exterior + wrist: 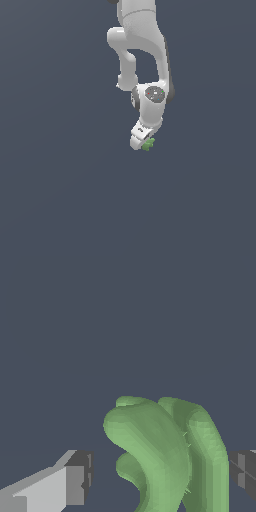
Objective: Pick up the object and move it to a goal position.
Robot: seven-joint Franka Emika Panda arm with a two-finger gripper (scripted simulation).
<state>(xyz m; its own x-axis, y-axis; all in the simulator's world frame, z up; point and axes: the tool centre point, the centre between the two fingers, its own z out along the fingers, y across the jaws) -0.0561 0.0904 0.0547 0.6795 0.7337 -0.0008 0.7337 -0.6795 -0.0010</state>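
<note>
The object (148,145) is a small light-green lumpy piece at the tip of the white arm's gripper (142,142) in the exterior view. In the wrist view the object (165,456) fills the space between the two fingers of the gripper (160,478). One grey-tipped finger (75,483) stands apart from it with a visible gap. The other finger (243,471) is right at the object's edge. The jaws are open around the piece. I cannot tell whether the object rests on the ground or is lifted.
A plain dark grey-blue surface (60,190) fills both views. The white arm (145,50) comes down from the top of the exterior view. No goal marker shows.
</note>
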